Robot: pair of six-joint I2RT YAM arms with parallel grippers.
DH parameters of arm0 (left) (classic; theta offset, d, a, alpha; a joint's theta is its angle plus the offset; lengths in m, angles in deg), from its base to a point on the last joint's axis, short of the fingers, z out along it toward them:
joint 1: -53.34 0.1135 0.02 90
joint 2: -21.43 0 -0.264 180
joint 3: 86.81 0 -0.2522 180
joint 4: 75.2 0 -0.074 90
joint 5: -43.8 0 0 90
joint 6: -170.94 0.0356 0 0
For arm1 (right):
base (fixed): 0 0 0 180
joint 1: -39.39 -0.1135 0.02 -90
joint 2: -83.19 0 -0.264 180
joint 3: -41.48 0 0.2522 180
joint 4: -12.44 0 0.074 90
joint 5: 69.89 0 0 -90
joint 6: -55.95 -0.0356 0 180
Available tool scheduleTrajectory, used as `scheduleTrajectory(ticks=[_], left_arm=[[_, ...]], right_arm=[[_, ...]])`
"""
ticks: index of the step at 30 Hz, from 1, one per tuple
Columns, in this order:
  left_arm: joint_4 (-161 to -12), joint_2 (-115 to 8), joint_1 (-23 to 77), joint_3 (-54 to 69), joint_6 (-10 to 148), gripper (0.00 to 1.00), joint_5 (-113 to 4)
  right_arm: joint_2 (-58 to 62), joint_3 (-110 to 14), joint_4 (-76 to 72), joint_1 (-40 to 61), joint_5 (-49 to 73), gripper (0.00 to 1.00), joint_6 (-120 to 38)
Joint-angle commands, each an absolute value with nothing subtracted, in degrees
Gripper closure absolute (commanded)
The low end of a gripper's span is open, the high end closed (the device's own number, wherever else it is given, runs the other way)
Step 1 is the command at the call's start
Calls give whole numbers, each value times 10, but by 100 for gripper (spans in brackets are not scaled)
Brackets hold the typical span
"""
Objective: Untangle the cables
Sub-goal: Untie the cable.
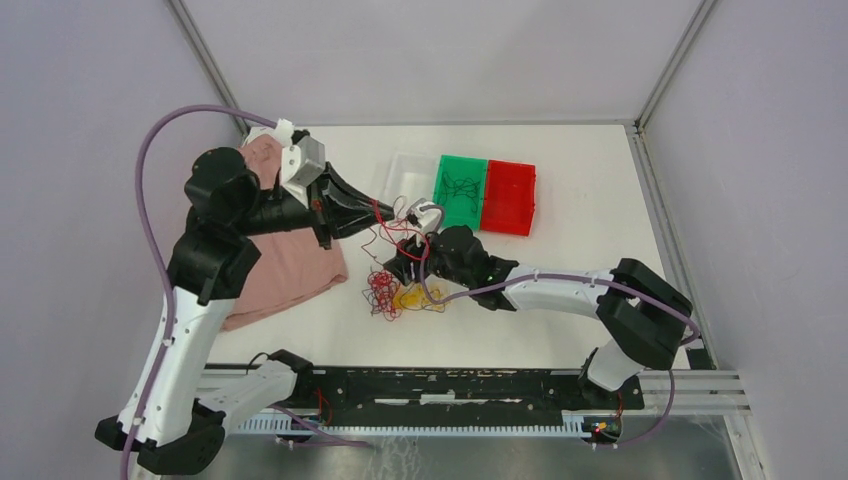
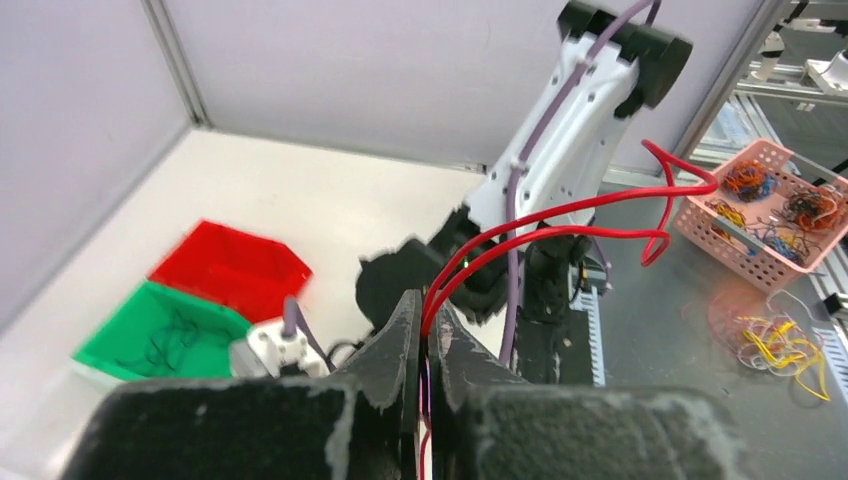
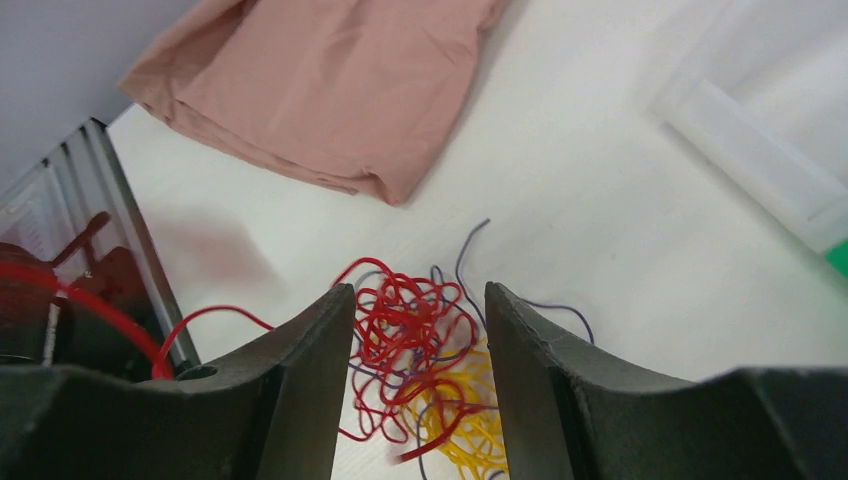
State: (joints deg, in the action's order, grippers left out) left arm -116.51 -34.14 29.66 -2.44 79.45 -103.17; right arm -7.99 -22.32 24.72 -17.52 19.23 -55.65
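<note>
The left claw [image 2: 425, 306] was clenched on one red cable [image 2: 560, 212], held raised. The right claw [image 3: 418, 300] stood half open, astride the cables [image 3: 405, 340] heaped on the worktop [image 3: 600, 200]. Drawing out the red strand seemed the step in hand. The next move likely called for pinning the heap while pulling apart.

Tangle of thin red, yellow and dark cables [image 1: 395, 290] on white table [image 1: 585, 245], pink cloth [image 1: 290, 265] left of tangle, clear plastic tray [image 1: 410, 166] behind it, green plastic bin [image 1: 474, 216] behind-right, red plastic bin [image 1: 508, 197] farther right of it
</note>
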Motion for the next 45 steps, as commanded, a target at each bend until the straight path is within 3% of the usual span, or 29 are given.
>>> scheduleTrajectory(ticks=[1,11,15,21,31,45], left_arm=[[-1144,-364,299,-124,789,97,-1041],[-1113,-452,300,-350,803,97,-968],[-1095,-473,300,-385,828,97,-917],[-1056,-469,299,-306,859,97,-834],[-924,-469,300,-81,848,97,-709],[-816,-631,299,-49,831,97,-619]], right_arm=[[-87,-199,288,-178,235,43,-574],[-85,-151,311,-181,258,41,-607],[-60,-132,319,-182,268,38,-619],[27,-122,269,-182,327,24,-629],[194,-133,95,-176,529,6,-632],[223,-165,-61,-139,651,7,-683]])
